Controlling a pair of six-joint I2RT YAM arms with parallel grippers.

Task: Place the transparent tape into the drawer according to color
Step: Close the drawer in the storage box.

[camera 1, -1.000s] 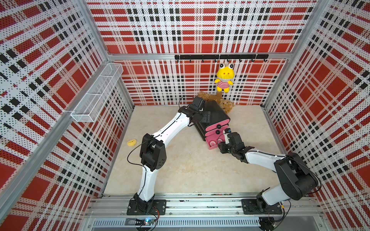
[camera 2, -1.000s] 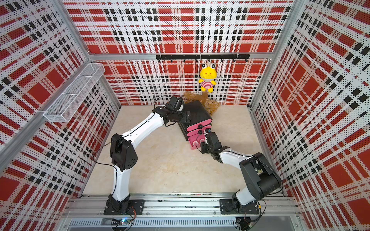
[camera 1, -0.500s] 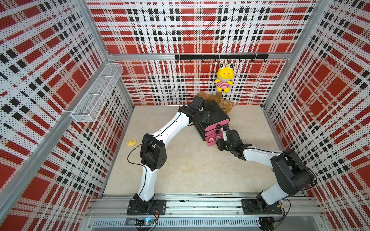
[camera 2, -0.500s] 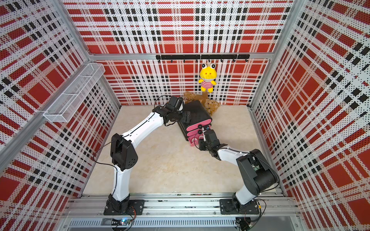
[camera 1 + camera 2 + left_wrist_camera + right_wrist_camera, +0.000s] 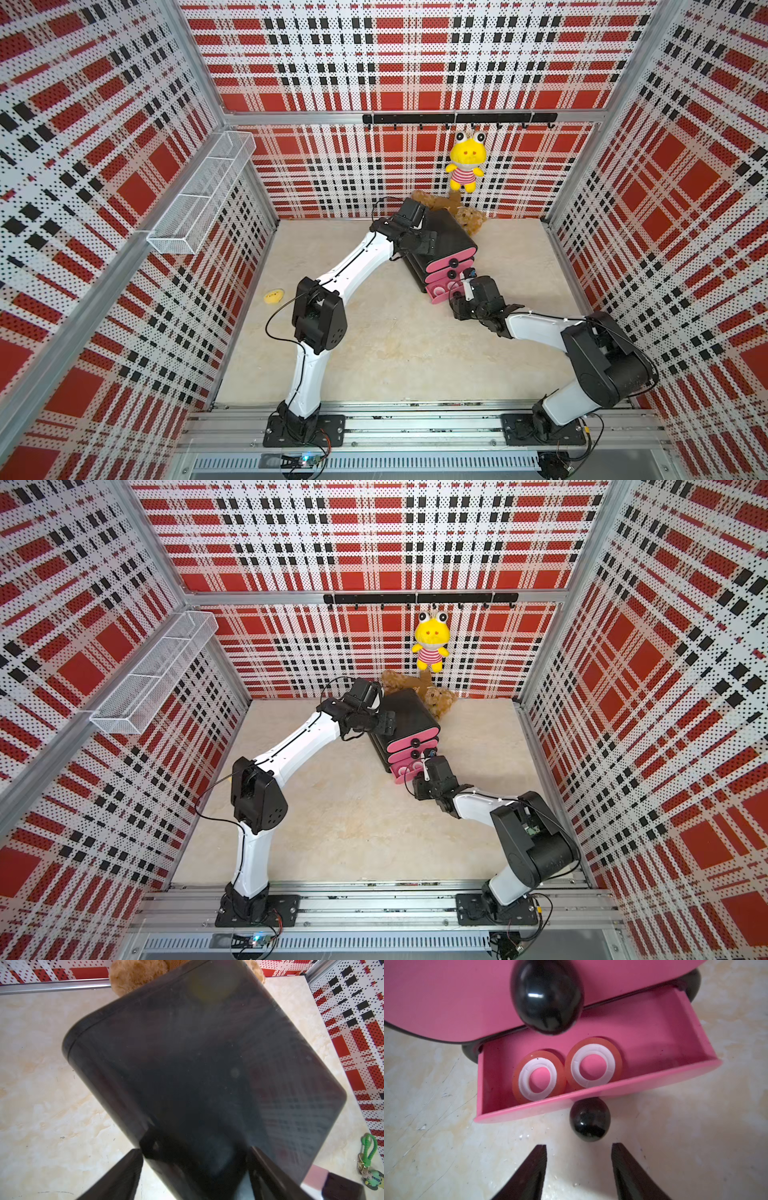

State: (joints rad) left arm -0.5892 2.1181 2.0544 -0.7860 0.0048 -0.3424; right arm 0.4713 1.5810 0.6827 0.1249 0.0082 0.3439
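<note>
The small black cabinet (image 5: 446,237) (image 5: 197,1064) stands at the back of the table with three pink drawers. Its bottom drawer (image 5: 591,1093) (image 5: 436,299) is pulled out. Two red rings of transparent tape, one (image 5: 516,1080) beside the other (image 5: 617,1061), lie flat inside it with pale cores. My right gripper (image 5: 579,1147) (image 5: 457,301) is open on the table just in front of that drawer's black knob (image 5: 589,1120), which sits ahead of the fingertips, not between them. My left gripper (image 5: 195,1151) (image 5: 424,245) straddles the cabinet's top edge, jaws wide against its body.
A brown teddy (image 5: 465,218) lies behind the cabinet, under a yellow frog plush (image 5: 465,162) hanging from a black hook rail (image 5: 457,118). A yellow flat toy (image 5: 274,296) lies by the left wall. A wire basket (image 5: 203,195) hangs there. A green keychain (image 5: 368,1157) lies beside the cabinet.
My right gripper's jaws have spread apart and come off the bottom drawer's knob. The drawer slid slightly inward. The left arm has not moved.
</note>
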